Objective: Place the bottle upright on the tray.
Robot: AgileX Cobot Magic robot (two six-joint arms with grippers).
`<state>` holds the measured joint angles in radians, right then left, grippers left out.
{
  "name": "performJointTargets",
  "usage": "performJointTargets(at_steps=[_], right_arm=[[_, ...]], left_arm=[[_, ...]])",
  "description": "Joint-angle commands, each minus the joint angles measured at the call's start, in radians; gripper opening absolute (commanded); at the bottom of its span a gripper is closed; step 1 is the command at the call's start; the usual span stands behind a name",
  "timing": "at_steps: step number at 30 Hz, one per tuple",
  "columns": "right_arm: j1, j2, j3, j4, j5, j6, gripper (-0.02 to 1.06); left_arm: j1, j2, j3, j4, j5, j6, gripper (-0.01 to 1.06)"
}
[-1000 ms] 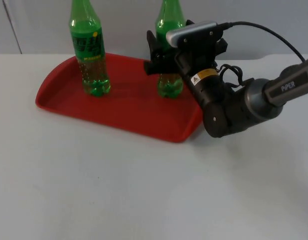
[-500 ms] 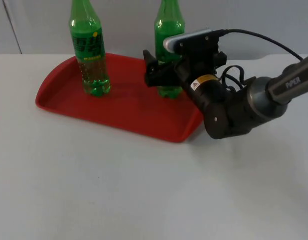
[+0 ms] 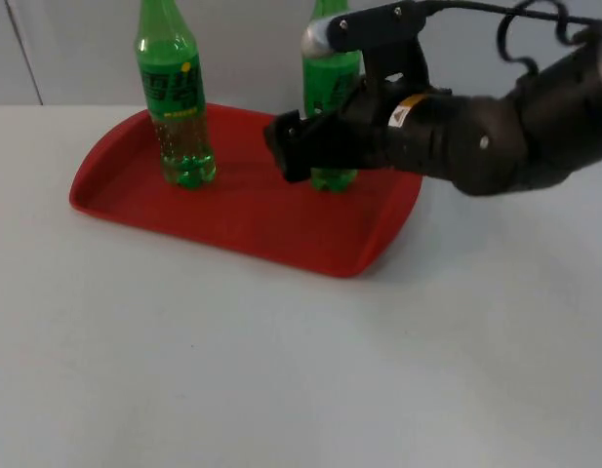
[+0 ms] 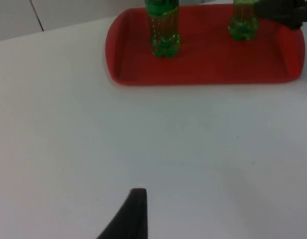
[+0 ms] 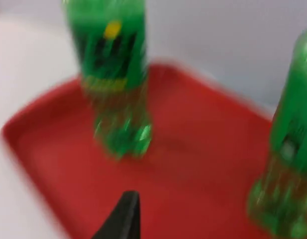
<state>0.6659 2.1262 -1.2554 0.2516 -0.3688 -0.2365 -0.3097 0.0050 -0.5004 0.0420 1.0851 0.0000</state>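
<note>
Two green bottles stand upright on the red tray (image 3: pixel 232 210). One bottle (image 3: pixel 174 97) is at the tray's left end, the other (image 3: pixel 330 83) near its right end. My right gripper (image 3: pixel 286 146) hangs open over the tray, just left of and in front of the right bottle, holding nothing. The right wrist view looks across the tray (image 5: pixel 193 149) at the left bottle (image 5: pixel 113 74), with the right bottle (image 5: pixel 292 149) off to the side. My left gripper (image 4: pixel 137 201) waits above bare table, well short of the tray (image 4: pixel 203 64).
White table top surrounds the tray on the front, left and right. The grey partition wall (image 3: pixel 242 49) rises close behind the tray. The right arm's thick forearm (image 3: pixel 496 136) reaches over the tray's right end.
The right gripper has come off the right bottle and shifted left and forward over the tray, the arm rising. That bottle stays standing on the tray. The left bottle has not moved.
</note>
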Motion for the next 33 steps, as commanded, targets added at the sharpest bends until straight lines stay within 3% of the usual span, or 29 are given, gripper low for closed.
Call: performJointTargets(at_steps=[1,5,20,28,33], right_arm=[[0.007,-0.063,0.009,-0.006,0.152,-0.006,1.05],[0.007,-0.162,0.009,-0.007,0.399,-0.009,1.05],[0.007,-0.315,0.007,-0.007,0.776,-0.007,1.05],[0.017,-0.402,0.011,0.021,0.874,-0.021,1.05],[0.052,-0.504,0.065,0.021,0.850,-0.023,1.05]], left_arm=[[-0.004,-0.005,0.005,-0.007,-0.010,0.000,1.05],[-0.004,-0.005,0.005,-0.007,-0.010,0.000,1.05],[-0.004,-0.005,0.005,-0.007,-0.010,0.000,1.05],[-0.004,-0.005,0.005,-0.007,-0.010,0.000,1.05],[-0.004,-0.005,0.005,-0.007,-0.010,0.000,1.05]])
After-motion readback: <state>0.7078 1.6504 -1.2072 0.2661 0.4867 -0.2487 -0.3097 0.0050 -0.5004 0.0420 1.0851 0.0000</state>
